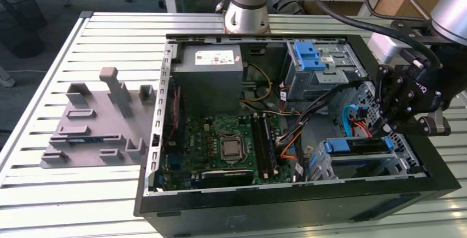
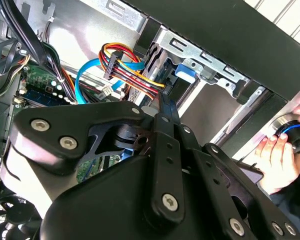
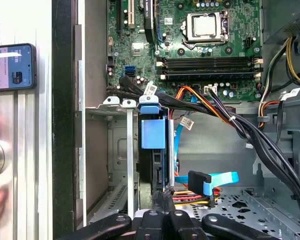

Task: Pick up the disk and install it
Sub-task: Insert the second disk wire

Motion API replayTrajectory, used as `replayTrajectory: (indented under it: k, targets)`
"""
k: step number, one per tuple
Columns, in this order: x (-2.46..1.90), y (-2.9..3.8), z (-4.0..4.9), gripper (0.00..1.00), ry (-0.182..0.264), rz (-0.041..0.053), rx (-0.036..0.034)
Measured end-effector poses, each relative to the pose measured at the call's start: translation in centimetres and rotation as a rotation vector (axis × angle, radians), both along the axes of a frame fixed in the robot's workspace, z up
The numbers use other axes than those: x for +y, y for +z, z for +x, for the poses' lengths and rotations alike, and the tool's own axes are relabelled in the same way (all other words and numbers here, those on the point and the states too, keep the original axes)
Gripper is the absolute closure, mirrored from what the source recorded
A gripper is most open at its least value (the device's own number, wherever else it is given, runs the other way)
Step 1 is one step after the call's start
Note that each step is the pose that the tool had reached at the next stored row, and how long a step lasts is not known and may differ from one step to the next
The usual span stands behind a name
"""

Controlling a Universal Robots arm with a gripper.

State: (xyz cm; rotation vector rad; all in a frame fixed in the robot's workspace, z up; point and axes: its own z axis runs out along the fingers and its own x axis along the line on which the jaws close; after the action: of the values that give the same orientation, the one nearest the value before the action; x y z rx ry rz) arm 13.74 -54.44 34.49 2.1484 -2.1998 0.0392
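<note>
**Inside the open case, a disk is seated in its cage**

Already, the disk (image 3: pixel 154 150) is seen standing edgewise in the metal drive cage (image 3: pixel 121 150), blue rail uppermost, in the first wrist view. The gripper (image 3: pixel 162 197) is held just beside the disk's rear edge, near a blue cable connector (image 3: pixel 200 181); its fingers are closed. In the exterior view, the gripper (image 1: pixel 401 112) is poised over the computer case (image 1: pixel 292 205), at that view's right. A person's hand (image 2: pixel 276 162) is seen outside the case.

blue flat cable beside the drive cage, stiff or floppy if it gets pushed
Probably floppy: the blue flat cable curves loosely and ends in a black connector that seems unplugged, so a push would likely swing it aside. Being thin, it is probably light, offering little resistance.
</note>
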Motion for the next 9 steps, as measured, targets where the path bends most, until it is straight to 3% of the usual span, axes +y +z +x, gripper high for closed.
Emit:
replayTrajectory:
  k: [6,9]
  targets:
    - [0.00,0.02,-0.11,0.89,0.000,-0.0001,-0.0002]
    - [0.00,0.01,-0.54,0.89,0.000,0.0001,-0.0056]
